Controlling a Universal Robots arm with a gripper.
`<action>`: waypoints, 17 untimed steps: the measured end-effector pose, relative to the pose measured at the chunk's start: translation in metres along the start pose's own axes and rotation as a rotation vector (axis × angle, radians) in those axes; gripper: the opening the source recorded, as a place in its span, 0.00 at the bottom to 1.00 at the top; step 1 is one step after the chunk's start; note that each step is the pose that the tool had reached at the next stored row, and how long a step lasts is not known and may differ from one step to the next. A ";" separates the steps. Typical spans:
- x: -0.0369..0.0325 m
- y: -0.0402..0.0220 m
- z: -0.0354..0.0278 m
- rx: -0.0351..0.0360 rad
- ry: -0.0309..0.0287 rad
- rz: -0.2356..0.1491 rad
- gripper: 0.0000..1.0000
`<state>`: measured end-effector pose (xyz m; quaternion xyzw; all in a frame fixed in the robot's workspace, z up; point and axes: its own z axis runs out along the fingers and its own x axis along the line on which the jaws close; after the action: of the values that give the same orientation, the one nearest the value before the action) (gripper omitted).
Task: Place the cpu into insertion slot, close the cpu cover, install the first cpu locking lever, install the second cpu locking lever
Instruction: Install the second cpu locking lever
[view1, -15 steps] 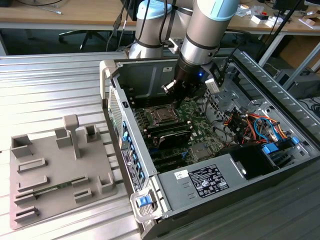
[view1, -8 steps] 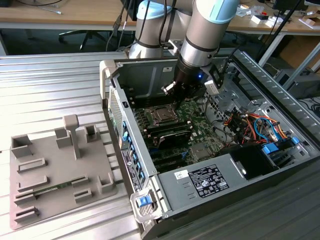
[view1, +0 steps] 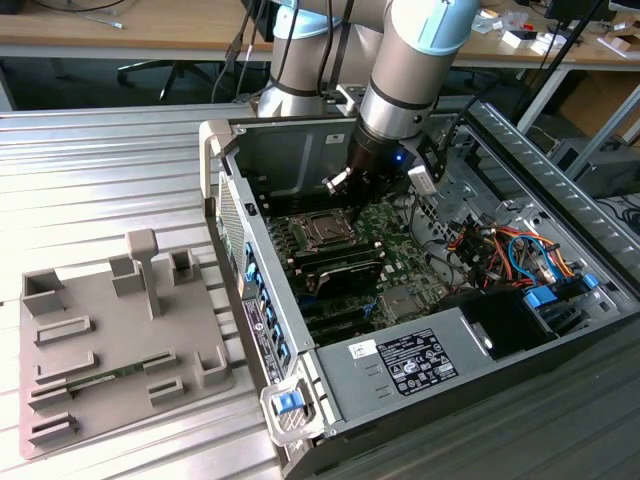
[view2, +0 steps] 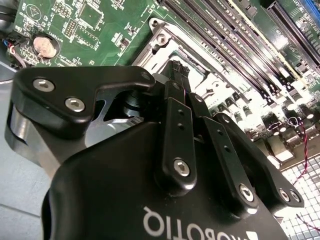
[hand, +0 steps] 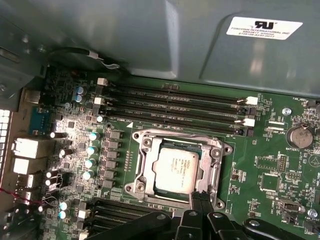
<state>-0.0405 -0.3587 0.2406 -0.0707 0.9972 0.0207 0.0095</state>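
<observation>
Below, my end effector (hand: 200, 200), fingers pressed together and empty, touches the cpu cover (hand: 216, 159) framing the seated cpu (hand: 176, 169).

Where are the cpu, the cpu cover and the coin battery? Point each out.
cpu (hand: 175, 170): first wrist view, middle of its silvery face.
cpu cover (hand: 146, 165): first wrist view, one side bar of the metal frame.
coin battery (hand: 299, 136): first wrist view, middle of the round cell.
</observation>
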 end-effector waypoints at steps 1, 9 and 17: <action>0.0001 -0.0004 0.0005 0.0001 0.0001 0.000 0.11; 0.0008 -0.0053 0.0030 0.0001 0.0001 0.000 0.11; 0.0018 -0.0119 0.0057 0.0000 -0.0001 0.000 0.11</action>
<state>-0.0405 -0.3705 0.2344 -0.0706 0.9972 0.0207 0.0095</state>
